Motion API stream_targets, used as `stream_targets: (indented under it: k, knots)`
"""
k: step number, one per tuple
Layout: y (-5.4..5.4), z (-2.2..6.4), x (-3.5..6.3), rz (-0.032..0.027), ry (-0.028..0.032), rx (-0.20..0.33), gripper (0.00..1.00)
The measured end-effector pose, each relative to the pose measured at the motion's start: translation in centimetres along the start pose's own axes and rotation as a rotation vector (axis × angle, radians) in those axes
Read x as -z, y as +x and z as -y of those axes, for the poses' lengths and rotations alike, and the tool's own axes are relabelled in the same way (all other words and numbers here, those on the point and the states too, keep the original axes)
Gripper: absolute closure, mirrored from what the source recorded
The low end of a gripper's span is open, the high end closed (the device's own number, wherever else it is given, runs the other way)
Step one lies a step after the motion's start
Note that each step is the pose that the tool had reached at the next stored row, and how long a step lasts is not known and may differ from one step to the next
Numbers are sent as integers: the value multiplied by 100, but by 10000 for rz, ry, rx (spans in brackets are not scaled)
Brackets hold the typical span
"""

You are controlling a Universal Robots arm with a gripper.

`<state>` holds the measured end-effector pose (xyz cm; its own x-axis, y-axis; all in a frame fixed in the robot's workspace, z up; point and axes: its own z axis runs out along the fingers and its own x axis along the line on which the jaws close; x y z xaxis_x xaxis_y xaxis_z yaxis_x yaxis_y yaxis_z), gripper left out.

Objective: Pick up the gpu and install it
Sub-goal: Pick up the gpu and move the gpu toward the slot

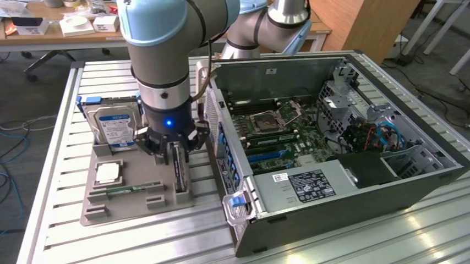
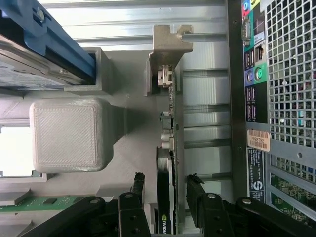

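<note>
Straddling gpu (image 2: 167, 148) upright in grey holder (image 1: 125, 204), jaws open w/ side gaps clear in wrist view.

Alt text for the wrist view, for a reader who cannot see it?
The open black gripper straddles the thin dark gpu card with a pale metal bracket, standing edge-on in a grey plastic holder. A silver hard drive in blue rails flanks one side, a computer case's perforated back panel the other.
</note>
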<state>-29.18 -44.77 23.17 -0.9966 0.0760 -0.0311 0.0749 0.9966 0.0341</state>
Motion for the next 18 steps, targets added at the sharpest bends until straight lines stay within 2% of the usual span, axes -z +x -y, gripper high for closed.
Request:
stream_targets:
  k: [9, 11, 12, 18]
  knots:
    - [0, 0, -1, 0, -1, 0, 53]
    - [0, 0, -1, 0, 0, 0, 54]
    - [0, 0, -1, 0, 0, 0, 61]
    - [0, 0, -7, 1, -1, 0, 61]
